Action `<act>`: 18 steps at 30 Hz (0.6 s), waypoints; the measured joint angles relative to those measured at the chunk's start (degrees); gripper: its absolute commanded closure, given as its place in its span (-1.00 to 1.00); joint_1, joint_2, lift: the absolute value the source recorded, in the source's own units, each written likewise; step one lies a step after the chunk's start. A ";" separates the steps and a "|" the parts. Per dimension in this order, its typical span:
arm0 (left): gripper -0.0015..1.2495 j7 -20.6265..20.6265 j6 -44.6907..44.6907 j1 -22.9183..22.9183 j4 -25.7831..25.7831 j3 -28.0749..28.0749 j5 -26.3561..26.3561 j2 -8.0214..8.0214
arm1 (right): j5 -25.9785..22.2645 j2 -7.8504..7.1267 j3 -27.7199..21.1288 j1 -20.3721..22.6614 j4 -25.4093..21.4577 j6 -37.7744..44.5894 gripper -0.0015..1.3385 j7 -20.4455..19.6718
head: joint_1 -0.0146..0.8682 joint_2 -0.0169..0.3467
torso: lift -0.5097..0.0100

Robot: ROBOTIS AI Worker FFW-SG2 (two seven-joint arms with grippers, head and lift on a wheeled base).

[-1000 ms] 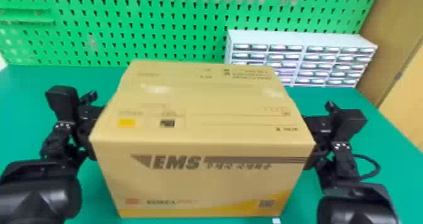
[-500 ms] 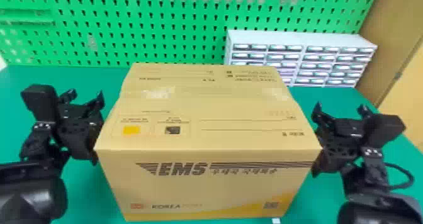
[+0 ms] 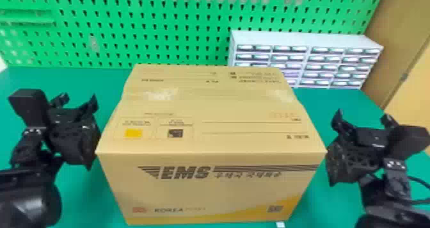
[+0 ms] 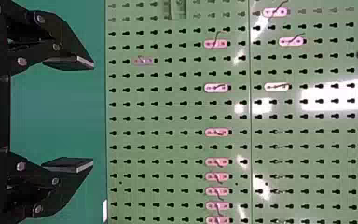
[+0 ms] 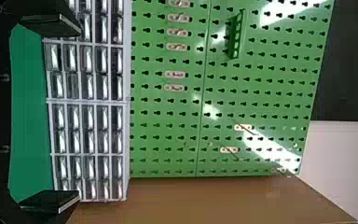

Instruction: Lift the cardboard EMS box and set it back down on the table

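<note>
Green table point(image 3: 96, 80) apparently bears the EMS box point(image 3: 211, 192); wrist views show left hand point(image 3: 80, 97), right hand point(image 3: 362, 115) released.

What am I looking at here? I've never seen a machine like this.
It's a two-armed robot. One picture looks forward and down from its head; the other two come from its wrists and are turned sideways, so upright things seem to lie down. A cardboard EMS box stands on the green table, with a drawer cabinet farther back to the right, before a green pegboard. The left pincer and right pincer flank the box, both open and holding nothing.
</note>
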 measured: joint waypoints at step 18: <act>-0.18 0.00 0.06 0.45 -0.08 -0.12 0.02 0.01 | 2.81 0.07 0.63 0.29 -0.55 0.69 -0.88 -0.45 | 0.57 -0.98 | 0.60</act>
